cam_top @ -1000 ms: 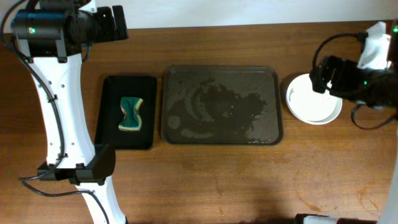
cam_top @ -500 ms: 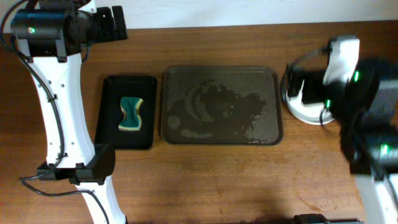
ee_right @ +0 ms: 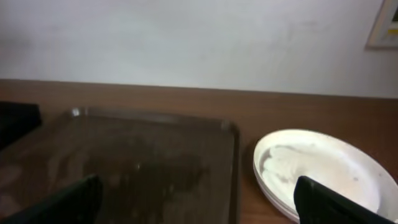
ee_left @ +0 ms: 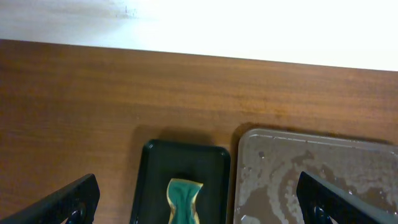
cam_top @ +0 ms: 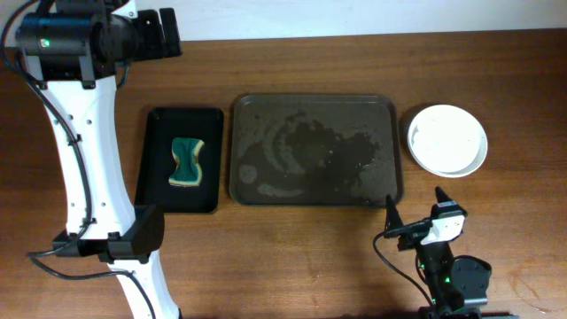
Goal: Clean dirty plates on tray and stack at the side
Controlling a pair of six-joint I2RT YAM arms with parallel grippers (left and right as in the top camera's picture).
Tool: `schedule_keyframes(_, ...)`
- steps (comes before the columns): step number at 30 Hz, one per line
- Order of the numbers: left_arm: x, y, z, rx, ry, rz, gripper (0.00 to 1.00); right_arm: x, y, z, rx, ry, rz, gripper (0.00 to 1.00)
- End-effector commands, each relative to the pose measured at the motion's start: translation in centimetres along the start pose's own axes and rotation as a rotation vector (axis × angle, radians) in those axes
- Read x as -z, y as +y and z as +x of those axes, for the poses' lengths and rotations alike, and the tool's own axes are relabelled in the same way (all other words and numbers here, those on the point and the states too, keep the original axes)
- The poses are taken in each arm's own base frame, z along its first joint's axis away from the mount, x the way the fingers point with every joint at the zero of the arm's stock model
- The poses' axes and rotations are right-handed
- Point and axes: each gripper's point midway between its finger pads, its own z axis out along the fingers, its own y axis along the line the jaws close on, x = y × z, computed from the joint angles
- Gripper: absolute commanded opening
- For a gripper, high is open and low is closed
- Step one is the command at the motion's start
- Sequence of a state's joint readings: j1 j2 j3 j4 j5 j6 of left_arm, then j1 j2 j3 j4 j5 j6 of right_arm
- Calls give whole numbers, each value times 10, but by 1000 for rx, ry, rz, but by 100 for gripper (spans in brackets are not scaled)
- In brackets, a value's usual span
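We see plates (cam_top: 447, 140) stacked near the right edge of the surface (cam_top: 292, 266), beside the tray (cam_top: 266, 115); left end effector (ee_left: 196, 186) and right end effector (ee_right: 198, 185) both spread apart.

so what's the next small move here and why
Probably just park the right hand and stop: the tray holds only wet smears, the plates sit stacked beside it, top one plain white, the sponge lies in the black tray, and the left hand is open and empty too.
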State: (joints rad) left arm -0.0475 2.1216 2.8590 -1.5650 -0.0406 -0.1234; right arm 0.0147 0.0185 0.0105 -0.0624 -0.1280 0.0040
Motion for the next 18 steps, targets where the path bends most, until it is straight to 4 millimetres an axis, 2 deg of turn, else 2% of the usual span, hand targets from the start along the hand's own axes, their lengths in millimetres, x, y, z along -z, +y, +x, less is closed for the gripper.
schedule_keyframes(1, 0, 2, -2, -2, -6, -2, 99, 0, 0, 1, -10, -2, 3, 99)
schedule_keyframes(13, -1, 2, 2, -3, 11, -4, 99, 0, 0, 1, -10, -2, 3, 99)
schedule_keyframes(15, 10, 6, 17, -7, 59, -25, 99, 0, 0, 1, -10, -2, 3, 99)
schedule_keyframes(18, 28, 12, 12, 0, 10, -29, 99, 0, 0, 1, -10, -2, 3, 99)
